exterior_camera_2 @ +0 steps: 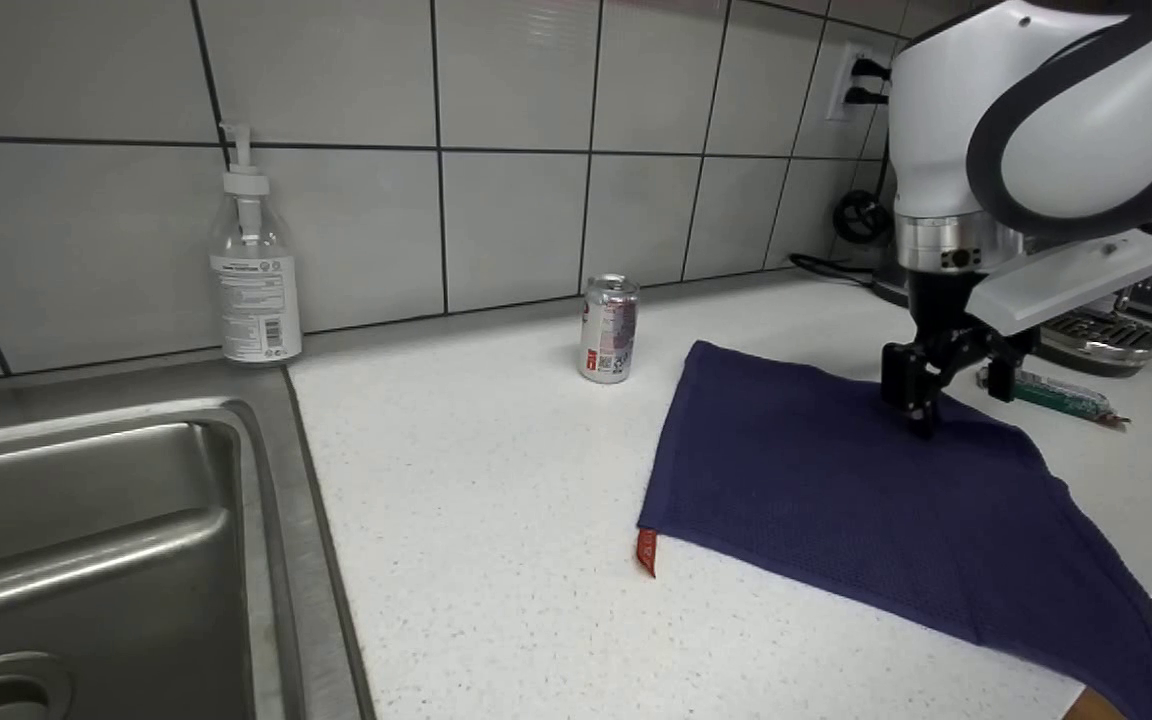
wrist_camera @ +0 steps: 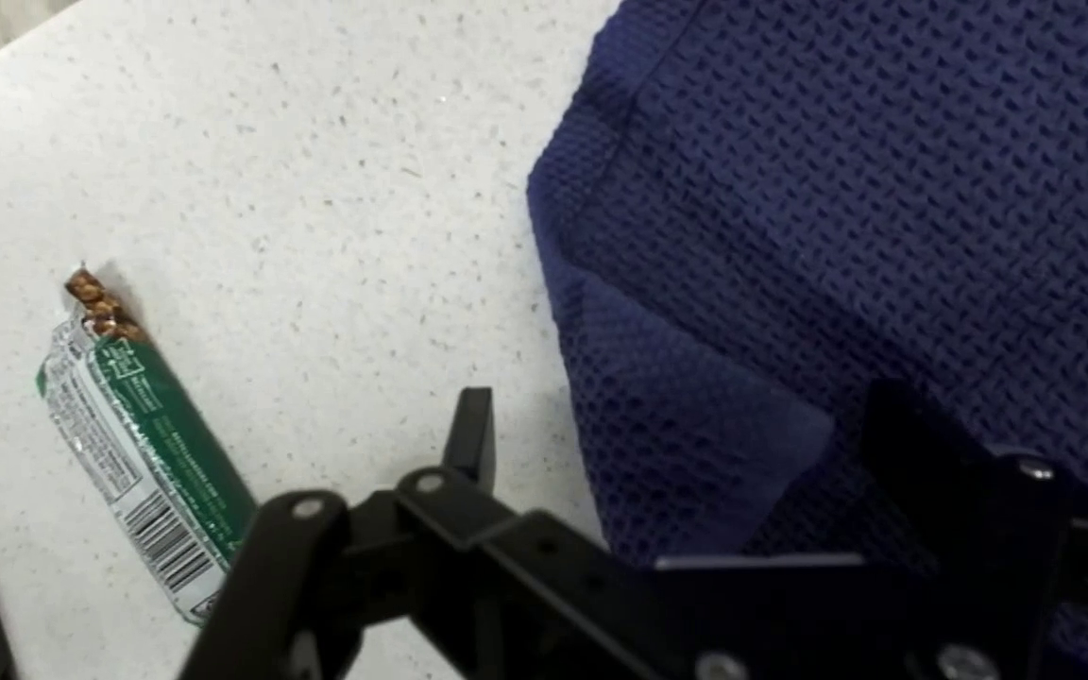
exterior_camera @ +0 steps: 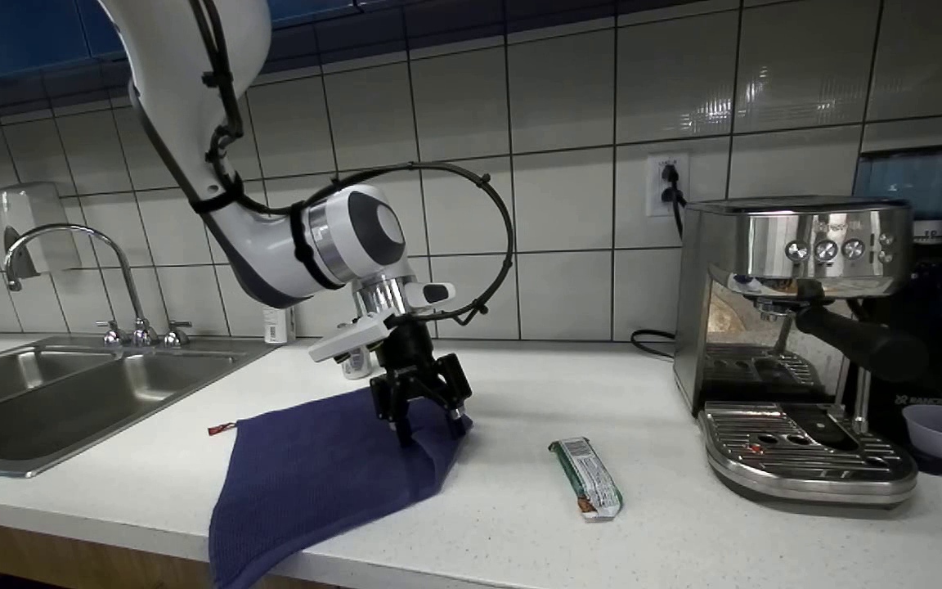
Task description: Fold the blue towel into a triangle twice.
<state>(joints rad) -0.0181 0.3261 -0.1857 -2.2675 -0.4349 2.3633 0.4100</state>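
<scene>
a blue towel (exterior_camera: 316,483) lies spread across a white counter (exterior_camera_2: 476,480), its longer run stretching from the back, near a silver can (exterior_camera_2: 608,335), to the front edge, where a corner droops over. a red label (exterior_camera_2: 646,552) pokes out at the corner nearest the sink (exterior_camera_2: 286,500). the robot's gripper (exterior_camera: 432,433) hangs over the opposite margin, so the bulk of the cloth lies from it toward the sink and the counter's front, the towel's edge passing between the fingers: in the wrist view one fingertip stands over bare counter, the other over towel, with what looks like a turned-up flap (wrist_camera: 686,416) between them. the jaws are spread wide and appear to hold nothing; whether a tip touches the cloth cannot be told. the coming move would seem to turn on that edge, pinched and drawn across toward the sink for a triangle fold. beyond it, apart from the towel, sits a green-and-silver packet (exterior_camera: 589,478), with a coffee machine (exterior_camera: 757,245) farther off
</scene>
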